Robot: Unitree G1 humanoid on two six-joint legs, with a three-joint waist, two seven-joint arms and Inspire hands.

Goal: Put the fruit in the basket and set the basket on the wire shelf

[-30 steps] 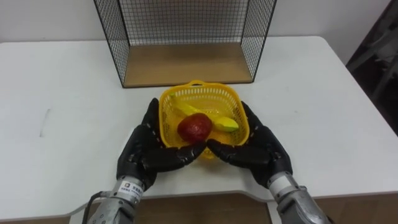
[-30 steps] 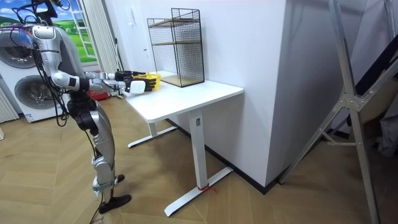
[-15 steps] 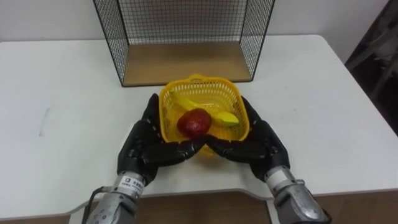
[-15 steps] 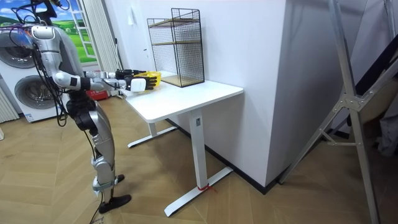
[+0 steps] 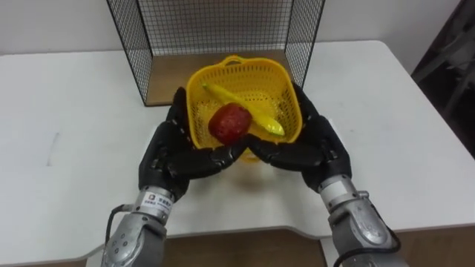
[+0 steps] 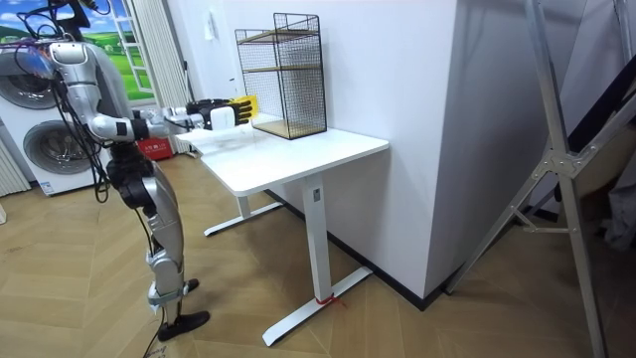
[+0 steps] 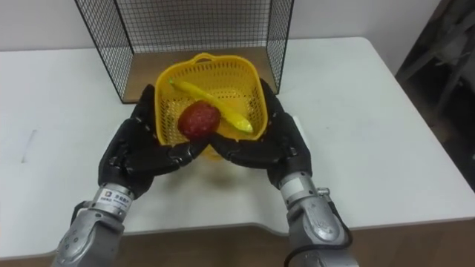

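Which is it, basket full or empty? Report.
Not empty: the basket holds a red fruit and a long yellow fruit.

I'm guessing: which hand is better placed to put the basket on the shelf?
Left hand, slightly: both cup the basket, but the right hand sits close to the wire shelf, at its side wall.

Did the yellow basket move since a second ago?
Yes. The basket has gone up, off the table: its far rim now overlaps the wooden floor of the wire shelf, where it only just met the front edge before. The left hand and right hand cup it.
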